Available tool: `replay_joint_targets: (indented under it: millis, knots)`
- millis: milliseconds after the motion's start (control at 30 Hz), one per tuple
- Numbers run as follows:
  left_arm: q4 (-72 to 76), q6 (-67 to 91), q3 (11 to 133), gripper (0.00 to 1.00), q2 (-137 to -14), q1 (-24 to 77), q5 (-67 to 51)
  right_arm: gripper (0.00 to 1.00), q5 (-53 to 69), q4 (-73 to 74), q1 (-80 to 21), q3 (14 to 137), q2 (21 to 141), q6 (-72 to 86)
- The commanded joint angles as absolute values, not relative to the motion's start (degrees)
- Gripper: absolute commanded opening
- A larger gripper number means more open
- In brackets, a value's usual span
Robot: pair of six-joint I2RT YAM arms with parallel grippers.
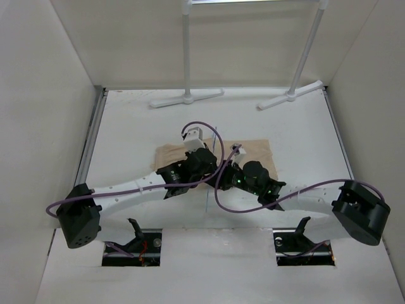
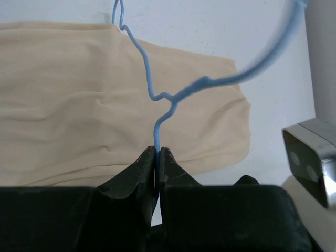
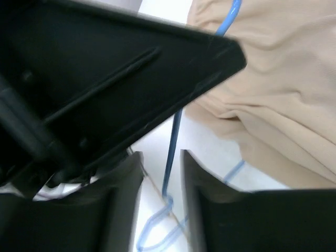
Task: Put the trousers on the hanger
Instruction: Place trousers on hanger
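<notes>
White table (image 1: 126, 126): left tool (image 2: 157, 152) pinches hanger (image 2: 164, 96) over trousers (image 2: 68, 105).

Light: bright, even and diffuse in all views; the white bench (image 1: 126, 126) and walls look slightly washed out.
Shadows: soft and faint under the arms in the top view.
Focus, left wrist: the hanger (image 2: 156, 134) wire is crisp mid-frame, but its curve at upper right smears thick and pale.
Focus, right wrist: the trousers (image 3: 273, 79) are fairly sharp; the near dark housing and the right pincer (image 3: 160, 157) are soft.
Contrast: the left pincer (image 2: 157, 155) is almost featureless black.
Distortion: the walls splay outward in the top view.
</notes>
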State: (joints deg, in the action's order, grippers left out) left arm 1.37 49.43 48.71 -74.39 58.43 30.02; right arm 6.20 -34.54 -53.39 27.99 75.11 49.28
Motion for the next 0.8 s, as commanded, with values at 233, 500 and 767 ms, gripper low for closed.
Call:
replay_joint_targets:
  millis: [233, 500, 767]
  knots:
    - [3.3, 54.4, 48.4, 0.03, -68.6, 59.3, 30.7, 0.04, -2.0, -46.5, -54.4, 26.7, 73.4, 50.4]
    - [2.2, 53.1, 46.5, 0.73, -60.8, 57.5, 31.9, 0.0, -1.1, -37.7, -52.7, 27.2, 65.0, 49.3]
    - [-9.5, 52.0, 40.9, 1.0, -41.3, 57.2, 36.8, 0.0, 3.9, -22.6, -45.8, 37.4, 58.8, 44.7]
